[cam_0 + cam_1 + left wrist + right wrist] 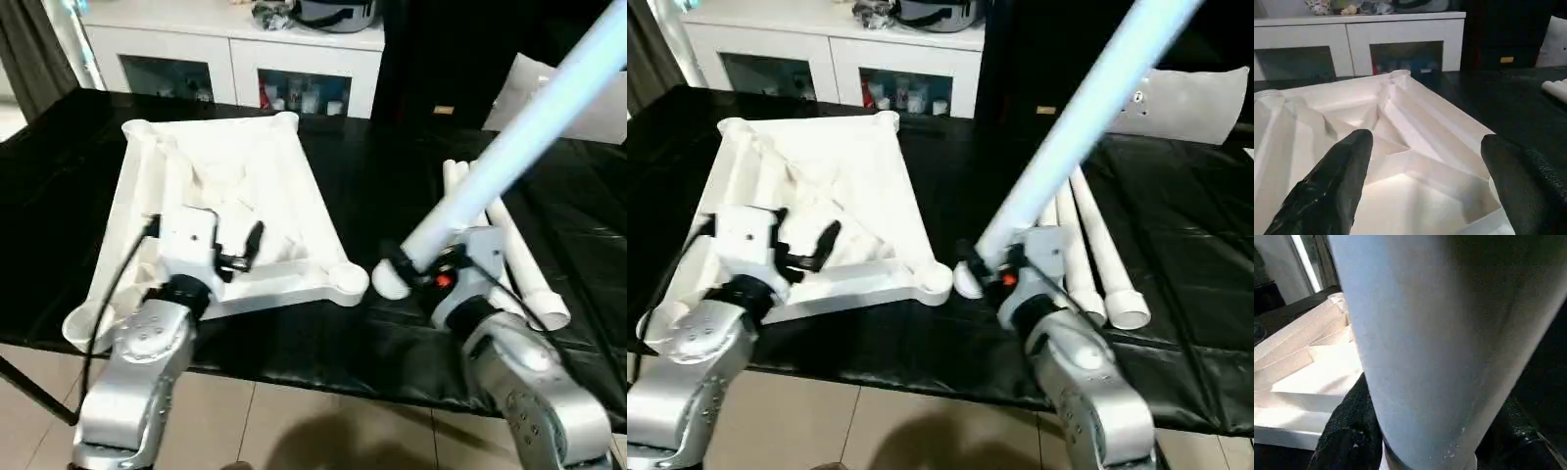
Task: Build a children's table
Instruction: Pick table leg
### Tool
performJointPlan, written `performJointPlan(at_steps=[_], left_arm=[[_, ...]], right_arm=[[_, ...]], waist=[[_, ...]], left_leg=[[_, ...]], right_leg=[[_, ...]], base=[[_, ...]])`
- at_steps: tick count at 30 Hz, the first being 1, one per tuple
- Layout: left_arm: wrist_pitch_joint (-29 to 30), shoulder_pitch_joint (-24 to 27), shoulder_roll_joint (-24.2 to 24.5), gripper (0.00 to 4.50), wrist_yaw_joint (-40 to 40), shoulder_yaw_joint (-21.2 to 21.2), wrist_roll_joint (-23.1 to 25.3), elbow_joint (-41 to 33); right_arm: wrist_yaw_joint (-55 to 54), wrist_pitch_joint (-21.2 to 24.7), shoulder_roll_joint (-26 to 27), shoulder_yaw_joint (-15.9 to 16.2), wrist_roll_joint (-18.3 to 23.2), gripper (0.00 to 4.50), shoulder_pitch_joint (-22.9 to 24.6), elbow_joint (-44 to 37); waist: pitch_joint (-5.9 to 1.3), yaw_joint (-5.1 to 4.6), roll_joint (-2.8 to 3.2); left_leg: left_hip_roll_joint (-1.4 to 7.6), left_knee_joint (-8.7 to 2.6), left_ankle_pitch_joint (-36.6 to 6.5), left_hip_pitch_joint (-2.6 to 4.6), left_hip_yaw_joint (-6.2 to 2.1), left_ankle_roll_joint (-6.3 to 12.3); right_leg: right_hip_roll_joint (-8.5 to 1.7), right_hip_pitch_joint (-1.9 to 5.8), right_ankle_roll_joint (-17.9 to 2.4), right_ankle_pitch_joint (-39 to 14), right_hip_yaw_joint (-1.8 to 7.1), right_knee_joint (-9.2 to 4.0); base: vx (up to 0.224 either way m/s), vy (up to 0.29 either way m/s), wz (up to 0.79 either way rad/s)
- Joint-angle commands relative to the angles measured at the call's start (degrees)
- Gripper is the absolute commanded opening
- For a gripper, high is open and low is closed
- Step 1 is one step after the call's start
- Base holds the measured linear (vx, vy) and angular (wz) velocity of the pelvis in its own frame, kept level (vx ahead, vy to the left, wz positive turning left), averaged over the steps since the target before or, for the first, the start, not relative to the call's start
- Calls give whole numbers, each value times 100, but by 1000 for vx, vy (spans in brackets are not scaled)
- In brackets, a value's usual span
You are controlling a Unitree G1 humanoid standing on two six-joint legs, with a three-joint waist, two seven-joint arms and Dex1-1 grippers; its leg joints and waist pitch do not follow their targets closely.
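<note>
The children's table top (230, 166) lies upside down on the black table, ribbed underside up, with round sockets at its corners. My left gripper (1425, 142) hovers open over its near part, with nothing between the black fingers (1332, 186). My right gripper (431, 266) is shut on a long white leg (519, 137), which slants up to the far right. The leg's lower end (392, 280) sits just right of the near right corner socket (345, 281), apart from it. Other legs (519, 259) lie side by side on the table behind my right gripper.
White cabinets with glass doors (235, 69) stand behind the black table (392, 176). A flat grey-white panel (588, 113) rests at the back right. The table's front edge (323, 377) runs beneath my forearms, with the floor below it.
</note>
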Motion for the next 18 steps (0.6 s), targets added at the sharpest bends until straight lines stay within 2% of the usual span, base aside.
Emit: performJointPlan(at_steps=[1, 2, 3, 4, 5, 6, 7, 8, 9, 10, 11, 12, 13, 14, 15, 16, 17, 18], left_arm=[[56, -1, -37, 399, 30, 14, -37, -155], [63, 3, -36, 399, 26, -11, -10, -149], [66, 5, -37, 399, 20, -27, 11, -144], [66, 5, -37, 399, 20, -27, 11, -144], [57, 23, -46, 399, 19, -46, 29, -147], [57, 28, -51, 399, 21, -59, 40, -152], [57, 30, -52, 399, 22, -63, 44, -154], [66, 34, -61, 399, 24, -81, 53, -176], [76, 39, -69, 399, 25, -93, 54, -197], [76, 39, -69, 399, 25, -93, 54, -197], [71, 39, -66, 399, 14, -102, 54, -205], [69, 36, -62, 399, 1, -109, 59, -212], [67, 36, -60, 399, -4, -109, 64, -215], [66, 37, -60, 399, -5, -109, 66, -216], [67, 38, -60, 399, -5, -108, 69, -217], [61, 54, -64, 399, -7, -120, 79, -226], [61, 54, -64, 399, -7, -120, 79, -226], [56, 63, -65, 399, -8, -127, 85, -228]], right_arm=[[87, -24, -1, 21, 7, 193, -8, -121], [120, -94, -10, 58, -54, 193, -17, -100], [136, -144, -24, 87, -85, 193, -23, -86], [136, -144, -24, 87, -85, 193, -23, -86], [157, -198, -46, 134, -106, 193, -34, -62], [180, -221, -62, 160, -107, 193, -49, -42], [187, -228, -67, 168, -107, 193, -54, -36], [228, -243, -92, 200, -101, 193, -87, 0], [273, -260, -118, 226, -105, 193, -120, 35], [273, -260, -118, 226, -105, 193, -120, 35], [304, -264, -133, 237, -110, 193, -147, 60], [363, -277, -159, 250, -125, 193, -202, 109], [395, -291, -179, 260, -145, 193, -228, 132], [407, -299, -189, 266, -156, 193, -237, 140], [417, -308, -199, 273, -167, 193, -244, 146], [443, -330, -224, 282, -197, 193, -248, 163], [443, -330, -224, 282, -197, 193, -248, 163], [450, -336, -234, 284, -207, 193, -250, 173]], waist=[[-176, -7, 65], [-78, -39, 67], [-56, -58, 61], [-11, -88, 65], [1, -120, 75], [-21, -150, 70], [-45, -152, 92], [-73, -203, 87], [-91, -207, 75], [-161, -160, 63], [-174, -134, 50], [-247, -83, 35], [-317, -71, 71], [-340, -73, 92], [-363, -86, 103], [-441, -168, 138], [-422, -324, 185], [-482, -381, 118]], left_leg=[[479, -517, -2575, 289, -224, -127], [427, -479, -3297, 481, -214, -202], [396, -456, -3542, 572, -214, -230], [378, -449, -3807, 658, -232, -241], [409, -512, -3915, 669, -264, -226], [423, -545, -3907, 646, -277, -220], [455, -580, -3949, 646, -301, -235], [458, -638, -3813, 638, -300, -193], [435, -636, -3576, 577, -272, -146], [359, -597, -2717, 416, -176, 40], [310, -561, -2237, 315, -127, 144], [242, -439, -1316, 196, -68, 345], [233, -419, -581, 239, -75, 599], [252, -430, -408, 294, -102, 684], [288, -436, -223, 376, -149, 813], [460, -427, 404, 723, -371, 1337], [919, -402, 780, 1361, -841, 2146], [1148, -375, 1096, 1555, -1031, 2526]], right_leg=[[-757, 196, -428, -2469, 387, -663], [-729, 118, -257, -3529, 313, -832], [-703, 120, -168, -3901, 255, -896], [-676, 162, -42, -4207, 169, -991], [-663, 245, -13, -4013, 113, -983], [-669, 309, -21, -3866, 94, -953], [-697, 359, -47, -3695, 98, -926], [-733, 424, -237, -3228, 167, -874], [-760, 485, -316, -3089, 204, -874], [-802, 660, -472, -2708, 298, -865], [-811, 743, -525, -2542, 335, -877], [-809, 865, -581, -2122, 360, -865], [-668, 849, -670, -1253, 279, -747], [-609, 816, -652, -929, 233, -685], [-550, 764, -617, -565, 187, -600], [-441, 517, -457, 134, 50, -301], [-478, -275, -112, -329, 11, 120], [-586, -508, 151, -616, 102, 305]], base=[[0, 0, 0], [0, 0, 0], [0, 0, 0], [0, 0, 0], [0, 0, 0], [68, 44, -12], [77, 35, -9], [77, 35, -9], [90, 25, -6], [109, 19, -5], [109, 19, -5], [128, 13, 0], [137, 13, 4], [137, 13, 4], [151, 13, 5], [197, -1, 10], [197, -1, 10], [212, -45, 17]])
